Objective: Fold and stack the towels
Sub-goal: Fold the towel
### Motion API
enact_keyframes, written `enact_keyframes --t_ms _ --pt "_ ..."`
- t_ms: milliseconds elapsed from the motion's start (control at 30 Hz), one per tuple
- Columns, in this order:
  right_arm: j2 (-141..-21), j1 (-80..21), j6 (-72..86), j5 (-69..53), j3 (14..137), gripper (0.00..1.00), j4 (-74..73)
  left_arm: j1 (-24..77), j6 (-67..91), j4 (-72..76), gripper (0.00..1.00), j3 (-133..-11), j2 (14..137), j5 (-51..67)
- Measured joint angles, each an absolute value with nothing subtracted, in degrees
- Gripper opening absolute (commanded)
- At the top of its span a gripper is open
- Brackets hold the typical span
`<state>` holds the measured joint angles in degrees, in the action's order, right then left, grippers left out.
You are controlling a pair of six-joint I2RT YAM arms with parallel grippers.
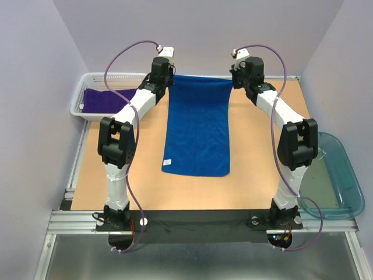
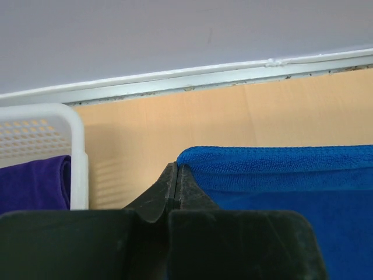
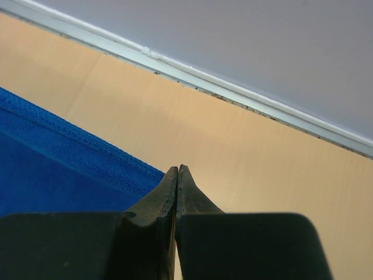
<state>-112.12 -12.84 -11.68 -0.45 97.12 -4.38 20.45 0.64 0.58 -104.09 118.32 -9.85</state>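
Note:
The bright blue towel's near part lies on the middle of the table, its far end held up in the air by both grippers, with its white label (image 1: pixel 167 162) at the near left corner. My left gripper (image 1: pixel 166 74) is shut at the towel's far left corner; in the left wrist view the blue edge (image 2: pixel 274 160) runs right up to my shut fingertips (image 2: pixel 176 169). My right gripper (image 1: pixel 238 74) is shut at the far right corner, where the blue cloth (image 3: pixel 70 151) ends against its tips (image 3: pixel 178 172). The dark purple towel (image 1: pixel 105 99) lies in a white basket (image 1: pixel 78 102). The rust-brown towel is out of view.
The white basket stands at the table's far left and shows in the left wrist view (image 2: pixel 78 151). A clear blue-green bin (image 1: pixel 335 175) sits off the table's right edge. The back wall (image 1: pixel 198 35) is close behind both grippers.

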Motion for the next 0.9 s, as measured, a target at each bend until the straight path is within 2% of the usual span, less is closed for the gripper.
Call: enact_keyframes --t_ms 233,367,633,900 --pt "-113.0 -12.8 -13.4 -3.7 96.4 0.00 -1.7 18.6 0.8 4.3 0.00 -103.1 118.3 -6.0" --pt "-109.9 -12.7 -13.3 -5.7 91.3 0.00 -0.7 18.2 0.2 5.5 0.00 -97.3 116.0 -3.3" --pt "-97.2 -12.7 -10.0 -10.7 76.8 0.00 -1.7 18.3 2.0 4.1 0.00 -84.3 105.2 1.3" --pt "-89.4 -12.7 -3.9 -15.3 69.4 0.00 -8.1 18.3 6.3 2.0 0.00 -73.5 93.6 5.2"
